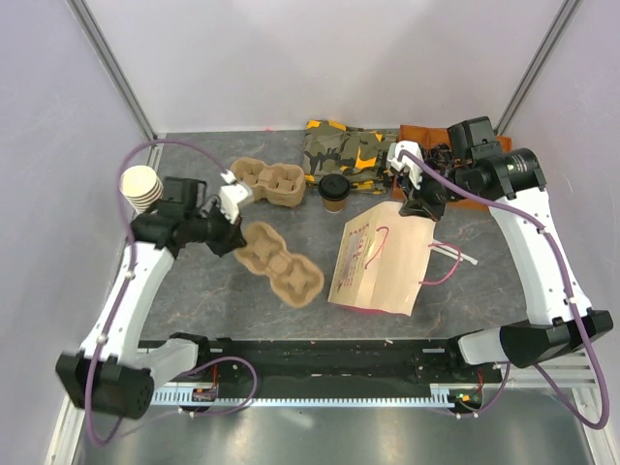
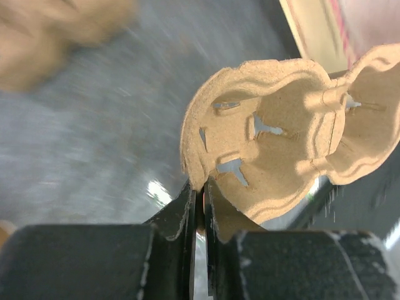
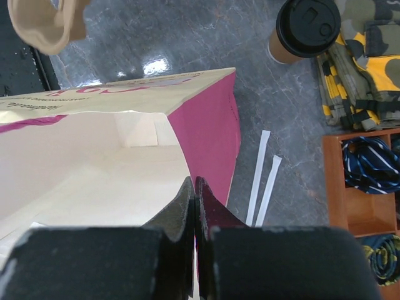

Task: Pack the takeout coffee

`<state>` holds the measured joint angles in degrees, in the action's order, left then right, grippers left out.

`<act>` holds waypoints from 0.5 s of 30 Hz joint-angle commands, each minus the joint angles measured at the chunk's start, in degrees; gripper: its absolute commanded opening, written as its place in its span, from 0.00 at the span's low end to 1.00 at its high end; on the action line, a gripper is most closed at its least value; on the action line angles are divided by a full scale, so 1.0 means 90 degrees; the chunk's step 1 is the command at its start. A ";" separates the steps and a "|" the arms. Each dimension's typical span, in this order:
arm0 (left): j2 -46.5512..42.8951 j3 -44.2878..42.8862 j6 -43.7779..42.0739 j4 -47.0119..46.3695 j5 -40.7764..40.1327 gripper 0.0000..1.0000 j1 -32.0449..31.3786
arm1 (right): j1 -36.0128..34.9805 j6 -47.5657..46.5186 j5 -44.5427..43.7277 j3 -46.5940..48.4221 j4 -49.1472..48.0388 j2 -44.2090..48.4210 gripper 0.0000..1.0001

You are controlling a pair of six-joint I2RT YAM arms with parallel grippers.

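Right pincer clamps cream paper bag open, left pincer grips brown pulp carrier; black-lidded kraft cup probably gets loaded next.

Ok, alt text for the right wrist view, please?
The right gripper has its jaws shut on the rim of the open paper bag. The lidded takeout coffee stands upright on the table at upper right, beside camouflage fabric.

Fingers clamp rim of pulp cup carrier; grey table blurred.
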<state>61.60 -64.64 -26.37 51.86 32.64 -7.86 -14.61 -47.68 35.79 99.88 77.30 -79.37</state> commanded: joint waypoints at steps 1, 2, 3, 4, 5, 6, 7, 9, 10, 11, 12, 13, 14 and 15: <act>0.0917 0.0609 -0.1650 0.0694 -0.0286 0.13 -0.0444 | -0.0134 0.0093 0.0125 0.0250 0.0464 -0.0067 0.00; 0.1054 0.0600 -0.1669 0.0616 -0.0452 0.13 -0.0503 | -0.0154 0.0131 0.0076 0.0250 0.0474 -0.0067 0.00; 0.1384 0.0571 -0.1747 0.0470 -0.0482 0.14 -0.0543 | -0.0202 0.0190 0.0028 0.0260 0.0474 -0.0087 0.00; 0.1533 0.0465 -0.1757 0.0411 -0.0541 0.16 -0.0620 | -0.0222 0.0210 -0.0041 0.0250 0.0484 -0.0077 0.00; 0.1727 0.0377 -0.1806 0.0371 -0.0589 0.16 -0.0640 | -0.0261 0.0229 -0.0070 0.0241 0.0493 -0.0097 0.00; 0.2048 0.0318 -0.2009 0.0323 -0.0658 0.17 -0.0679 | -0.0310 0.0278 -0.0099 0.0221 0.0484 -0.0116 0.00; 0.2235 0.0192 -0.2118 0.0293 -0.0765 0.17 -0.0796 | -0.0339 0.0288 -0.0109 0.0211 0.0484 -0.0126 0.00; 0.2529 0.0112 -0.2468 0.0254 -0.1029 0.18 -0.0884 | -0.0398 0.0327 -0.0110 0.0221 0.0484 -0.0194 0.00; 0.2830 0.0044 -0.2557 0.0244 -0.1097 0.18 -0.0962 | -0.0408 0.0366 -0.0110 0.0240 0.0464 -0.0223 0.00; 0.2949 -0.0005 -0.2616 0.0244 -0.1156 0.19 -0.0963 | -0.0417 0.0405 -0.0110 0.0250 0.0445 -0.0262 0.00; 0.3085 -0.0053 -0.2646 0.0244 -0.1147 0.19 -0.0973 | -0.0437 0.0425 -0.0110 0.0270 0.0425 -0.0292 0.00; 0.3222 -0.0122 -0.2646 0.0186 -0.1118 0.20 -0.0973 | -0.0447 0.0473 -0.0110 0.0280 0.0415 -0.0302 0.00; 0.3262 -0.0132 -0.2636 0.0137 -0.1001 0.22 -0.0963 | -0.0456 0.0493 -0.0119 0.0289 0.0406 -0.0331 0.00; 0.3253 -0.0113 -0.2588 0.0040 -0.0932 0.27 -0.0963 | -0.0466 0.0503 -0.0129 0.0280 0.0406 -0.0331 0.00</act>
<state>89.62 -63.20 -45.32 54.68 24.05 -16.45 -18.31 -44.45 34.46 100.05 77.30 -81.71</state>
